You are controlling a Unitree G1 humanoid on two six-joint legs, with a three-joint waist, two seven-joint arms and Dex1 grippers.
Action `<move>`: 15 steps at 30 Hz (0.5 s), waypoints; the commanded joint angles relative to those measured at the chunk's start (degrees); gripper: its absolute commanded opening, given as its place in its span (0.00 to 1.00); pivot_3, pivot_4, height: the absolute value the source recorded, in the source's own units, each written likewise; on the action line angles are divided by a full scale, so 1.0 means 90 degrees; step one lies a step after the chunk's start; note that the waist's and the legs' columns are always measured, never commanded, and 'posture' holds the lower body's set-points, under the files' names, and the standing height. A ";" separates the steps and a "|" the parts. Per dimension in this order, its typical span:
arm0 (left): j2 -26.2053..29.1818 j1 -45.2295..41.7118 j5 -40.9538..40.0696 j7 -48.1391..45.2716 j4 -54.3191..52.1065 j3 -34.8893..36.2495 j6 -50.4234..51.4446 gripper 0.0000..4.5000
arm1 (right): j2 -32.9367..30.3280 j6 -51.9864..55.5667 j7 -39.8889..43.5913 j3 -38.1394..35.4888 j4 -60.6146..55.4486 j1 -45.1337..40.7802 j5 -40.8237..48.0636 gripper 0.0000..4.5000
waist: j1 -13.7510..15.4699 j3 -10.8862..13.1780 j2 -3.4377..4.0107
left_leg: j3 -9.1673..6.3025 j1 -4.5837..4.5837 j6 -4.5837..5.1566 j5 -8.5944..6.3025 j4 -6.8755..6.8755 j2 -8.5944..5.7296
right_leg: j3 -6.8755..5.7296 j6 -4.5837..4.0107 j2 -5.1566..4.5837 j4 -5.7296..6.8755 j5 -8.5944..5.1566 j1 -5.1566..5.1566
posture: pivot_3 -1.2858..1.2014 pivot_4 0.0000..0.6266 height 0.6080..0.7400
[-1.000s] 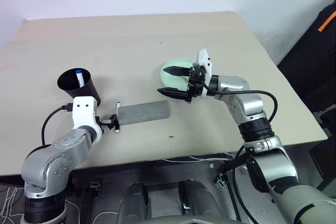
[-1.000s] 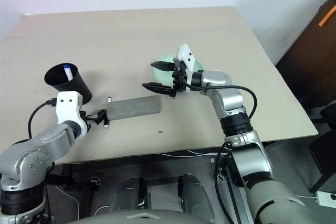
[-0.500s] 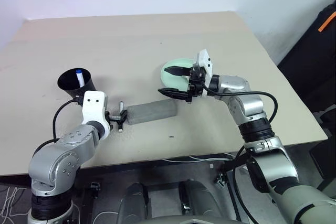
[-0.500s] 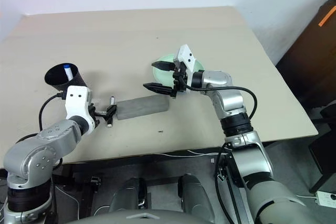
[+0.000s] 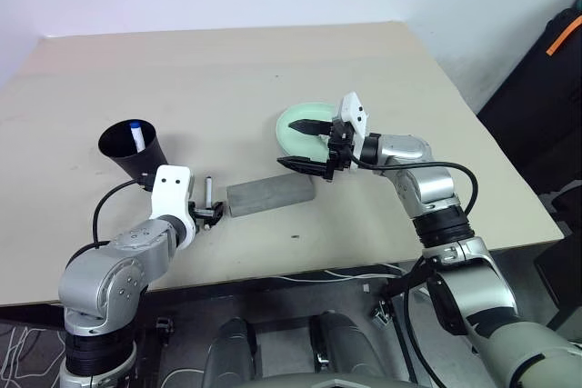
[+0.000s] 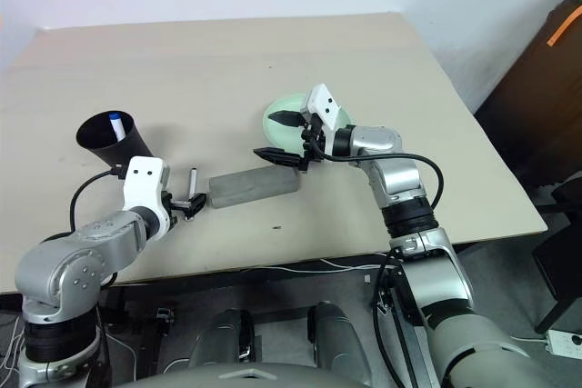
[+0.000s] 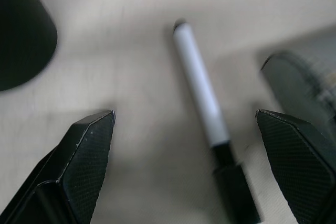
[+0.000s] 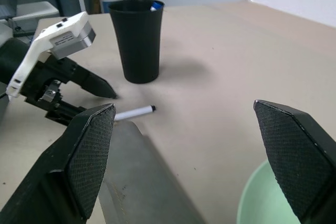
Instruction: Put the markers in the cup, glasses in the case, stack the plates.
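Head views, change: the case (image 5: 269,196) now lies nearer the green plate (image 5: 293,124) than a second ago, pushed rightward as the left gripper (image 5: 208,211) advanced. The black-capped marker (image 5: 207,192) has also shifted right and sits just at the case's 9 o'clock end.
Head views, cup: the cup (image 5: 135,148) stands at about 10 o'clock from the left gripper, with the blue-capped marker (image 5: 135,133) already inside it.
Head views, right gripper: the right gripper (image 5: 306,144) hovers over the plate's near edge, fingers spread wide, holding nothing.
Left wrist view: the black-capped marker lies between the two wide-spread fingers (image 7: 84,145), touching neither; the gripper has nothing in its grasp. The cup's base shows at 10 o'clock.
Right wrist view: the cup stands at 11 o'clock, the marker lies on the table (image 8: 210,87) below it, and the left gripper sits at 9 o'clock. The green plate's rim shows at 5 o'clock.
Meaning: the left gripper looks lined up to close on the second marker. Glasses and blue plate cannot be made out, so those steps cannot be judged.
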 commanded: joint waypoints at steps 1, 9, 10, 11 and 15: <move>-0.0056 -0.0135 0.0229 -0.0008 -0.0045 0.0105 0.0423 0.80 | 0.0011 -0.0144 -0.0048 -0.0029 -0.0072 -0.0152 -0.0031 1.00 | -0.0001 0.0000 0.0000 | 0.0000 0.0000 0.0000 0.0000 0.0000 0.0000 | 0.0000 0.0001 0.0000 -0.0001 0.0000 0.0000 | 0.52 0.24 0.89; -0.0054 -0.0297 0.0445 -0.0376 -0.0162 0.0220 0.0924 0.19 | 0.0046 -0.0257 -0.0115 -0.0046 -0.0057 -0.0109 -0.0100 1.00 | -0.0006 0.0000 0.0000 | -0.0003 0.0002 0.0000 0.0000 -0.0007 0.0001 | 0.0000 0.0007 0.0002 -0.0003 0.0004 0.0000 | 0.52 0.24 0.89; -0.0056 -0.0315 0.0469 -0.0423 -0.0167 0.0229 0.0968 0.11 | 0.0047 -0.0261 -0.0117 -0.0047 -0.0055 -0.0108 -0.0098 1.00 | -0.0010 0.0000 0.0000 | -0.0003 0.0002 0.0000 0.0000 -0.0007 0.0000 | 0.0000 0.0006 0.0002 -0.0003 0.0004 0.0000 | 0.52 0.24 0.89; -0.0045 -0.0330 0.0494 -0.0466 -0.0181 0.0229 0.0983 0.03 | 0.0049 -0.0278 -0.0122 -0.0048 -0.0048 -0.0106 -0.0102 1.00 | -0.0009 0.0000 0.0001 | -0.0002 0.0002 0.0000 0.0000 -0.0007 0.0001 | 0.0000 0.0006 0.0002 -0.0003 0.0004 0.0000 | 0.52 0.24 0.89; 0.0151 -0.0239 0.0440 -0.0919 -0.0285 0.0215 0.0737 0.00 | 0.0053 -0.0311 -0.0136 -0.0072 -0.0052 -0.0091 -0.0071 1.00 | -0.0010 0.0000 0.0001 | -0.0004 0.0005 0.0000 0.0000 -0.0009 0.0000 | 0.0000 0.0005 0.0002 -0.0004 0.0003 0.0002 | 0.52 0.24 0.89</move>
